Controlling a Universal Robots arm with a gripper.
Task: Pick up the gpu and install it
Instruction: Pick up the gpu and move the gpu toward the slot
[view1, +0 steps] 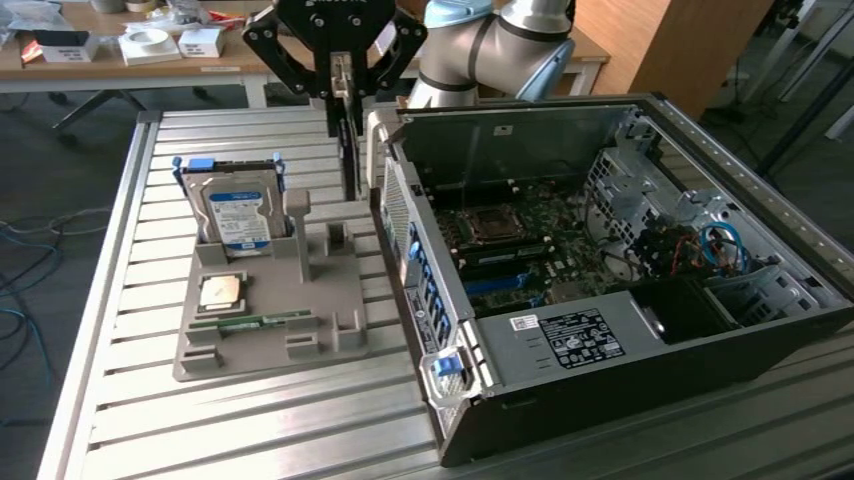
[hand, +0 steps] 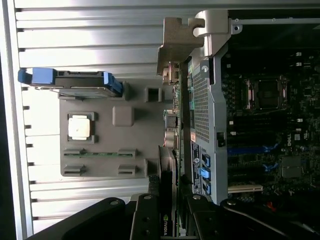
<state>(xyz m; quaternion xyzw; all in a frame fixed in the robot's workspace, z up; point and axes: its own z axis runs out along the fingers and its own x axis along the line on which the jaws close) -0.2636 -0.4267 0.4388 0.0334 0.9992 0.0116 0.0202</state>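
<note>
The gpu (view1: 351, 160) is a thin dark card seen edge-on, hanging upright from my gripper (view1: 342, 85), which is shut on its upper edge. It hovers above the slatted table, in the gap between the grey holder tray (view1: 340, 300) and the rear panel of the open computer case (view1: 400, 215). In the wrist view the gpu (hand: 167, 187) runs away from my gripper (hand: 170, 220), with its silver bracket (hand: 175, 47) at the far end, beside the case's back wall. The motherboard (view1: 514, 250) lies exposed inside the case.
The grey tray carries a silver blue-labelled hard drive (view1: 240, 210) standing upright, a square processor chip (view1: 222, 292) and a slim green memory stick (view1: 254, 322). A post (view1: 302, 235) rises from the tray near the gpu. A cluttered desk (view1: 134, 60) stands behind the table.
</note>
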